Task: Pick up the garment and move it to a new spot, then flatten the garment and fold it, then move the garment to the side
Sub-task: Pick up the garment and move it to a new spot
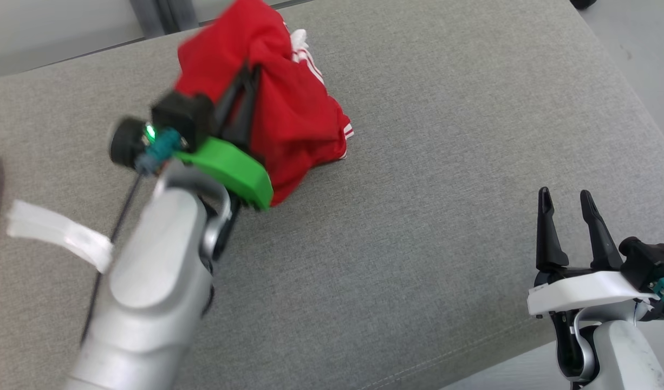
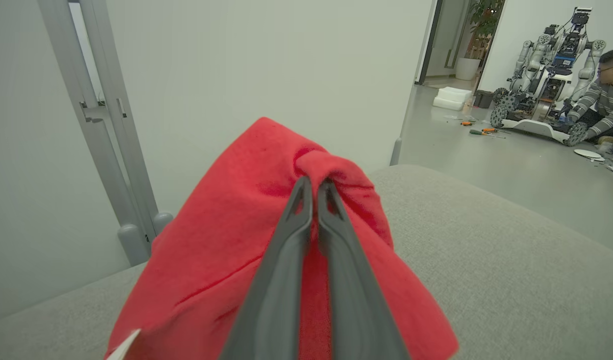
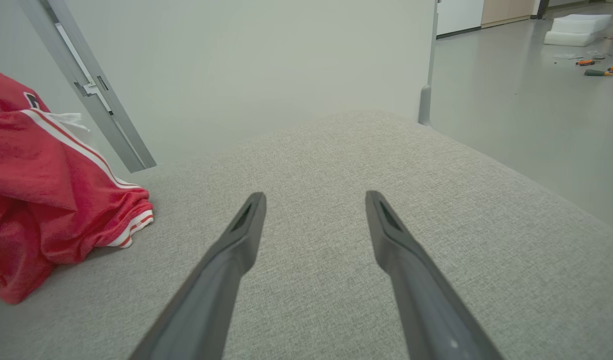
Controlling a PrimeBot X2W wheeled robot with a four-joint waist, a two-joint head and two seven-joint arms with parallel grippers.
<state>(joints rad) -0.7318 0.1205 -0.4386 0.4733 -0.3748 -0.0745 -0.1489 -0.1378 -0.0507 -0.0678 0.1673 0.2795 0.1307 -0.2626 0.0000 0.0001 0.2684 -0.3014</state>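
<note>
Spread right gripper (image 3: 314,200), red garment (image 3: 46,200), grey tabletop (image 3: 436,225)

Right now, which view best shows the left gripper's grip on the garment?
Left wrist view: the left gripper is shut on a fold of the garment, close up. Head view blurs that grip; right wrist view shows its striped hem.

Glossy silver forearm (image 1: 148,281) on the left, bright green bracket (image 1: 234,173) at its wrist. There's a black camera block (image 1: 183,116), a green light (image 1: 150,131) glowing, a teal connector (image 1: 161,146), and a thin black cable (image 1: 121,211) trailing back. The left gripper (image 1: 251,70) has long, dark, tapered fingers. The right gripper (image 1: 565,195) matches, on a white bracket (image 1: 586,290).
</note>
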